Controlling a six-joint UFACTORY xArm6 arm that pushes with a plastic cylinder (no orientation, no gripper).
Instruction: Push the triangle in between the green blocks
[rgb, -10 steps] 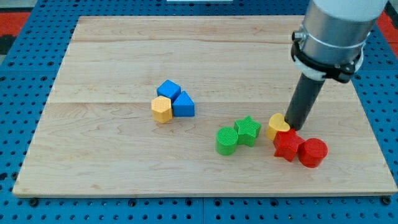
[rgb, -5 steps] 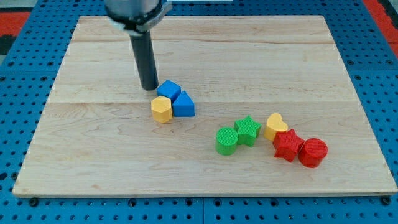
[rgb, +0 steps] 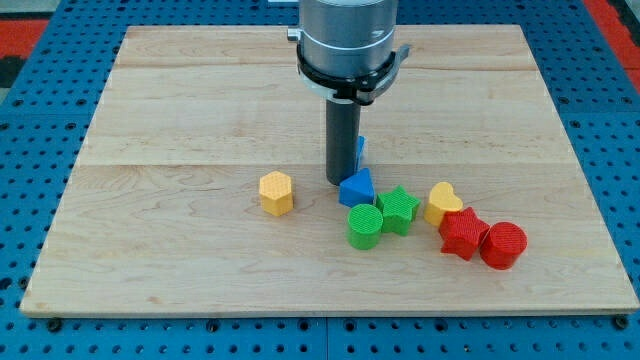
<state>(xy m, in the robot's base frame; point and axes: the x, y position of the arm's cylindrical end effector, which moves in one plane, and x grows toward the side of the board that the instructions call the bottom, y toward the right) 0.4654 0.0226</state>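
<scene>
The blue triangle (rgb: 357, 188) lies just above the green cylinder (rgb: 365, 225) and left of the green star (rgb: 398, 209), touching or almost touching both. My tip (rgb: 341, 181) rests at the triangle's upper left edge. A second blue block (rgb: 359, 152) is mostly hidden behind the rod, only a sliver showing at its right.
A yellow hexagon (rgb: 276, 193) sits alone to the left. A yellow heart (rgb: 444, 202), a red star (rgb: 462, 232) and a red cylinder (rgb: 502, 245) cluster at the right of the green star. The wooden board (rgb: 150, 100) ends in a blue pegboard surround.
My tip swept from the upper left of the blue-yellow cluster to the right. The blue triangle moved right and down to the green blocks. The other blue block shifted right; the yellow hexagon moved slightly.
</scene>
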